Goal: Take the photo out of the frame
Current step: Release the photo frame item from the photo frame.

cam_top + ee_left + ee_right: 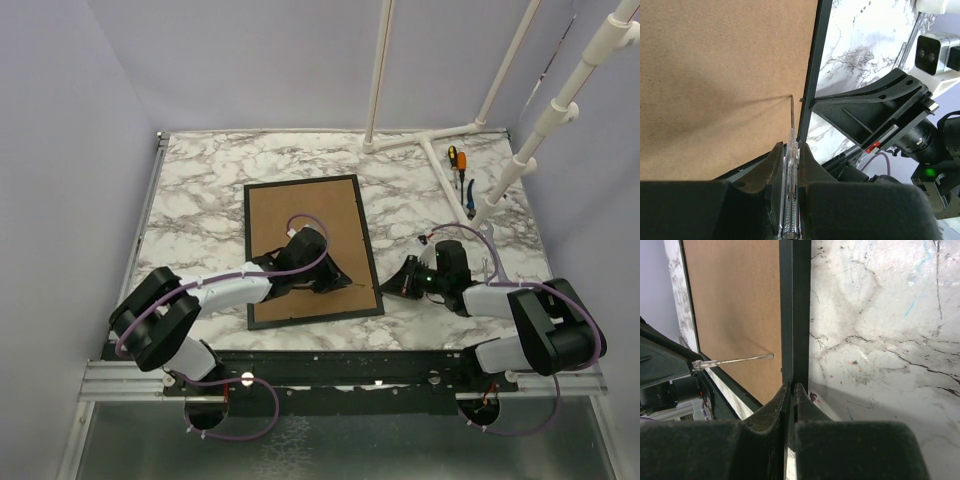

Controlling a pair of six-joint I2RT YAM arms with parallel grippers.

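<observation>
While face-down, the frame (292, 205): right gripper (792, 390) tight on its edge, left gripper (791, 150) tight on screwdriver (791, 197).

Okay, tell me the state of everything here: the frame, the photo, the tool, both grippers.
frame, lying face down, brown back on.
photo, hidden, not in view.
screwdriver, held, tip on the back by the rim.
left gripper, shut on the screwdriver.
right gripper, shut on the frame's rim.

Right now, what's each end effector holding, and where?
The left end effector grips a clear screwdriver by its handle; the right end effector pinches the frame by its black border.
</observation>
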